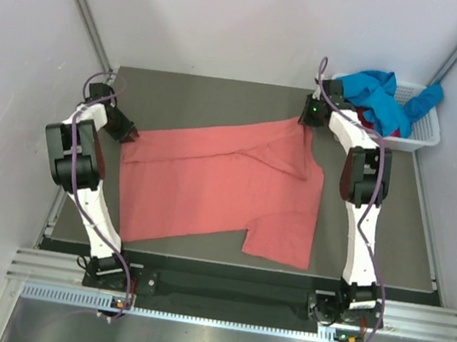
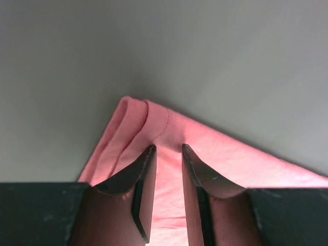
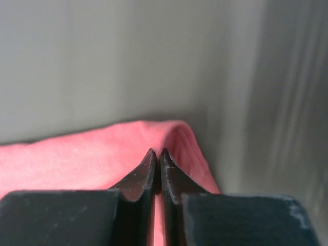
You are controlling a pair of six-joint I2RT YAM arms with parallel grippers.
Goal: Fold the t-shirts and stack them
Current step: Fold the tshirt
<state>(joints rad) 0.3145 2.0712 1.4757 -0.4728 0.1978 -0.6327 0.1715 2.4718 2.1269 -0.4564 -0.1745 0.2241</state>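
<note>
My right gripper (image 3: 158,151) is pressed shut, tips meeting on the rolled edge of the pink shirt (image 3: 77,154), with only a thin bite of cloth. My left gripper (image 2: 168,148) stands at a narrow gap astride the shirt's other corner. Pink cloth shows in the gap, but I cannot tell whether I pinch it or merely straddle it.

The shirt lies spread across the middle of the tabletop (image 1: 206,90), one flap folded over itself. My left corner is near the left edge and my right one is near the far edge, toward the far right corner.

The right bite is shallow, so I judge a quick lift could pull the hem out. If the left fingers catch one layer or none, one side rises alone and the fold skews. The basket (image 1: 423,138) sits just beside my right wrist with a blue shirt (image 1: 374,90) hanging over its rim, and a sideways swing could snag it.

My left arm is bent sharply, elbow high and wrist turned inward. My right arm stretches far forward along the right side. Both wrists are low.
</note>
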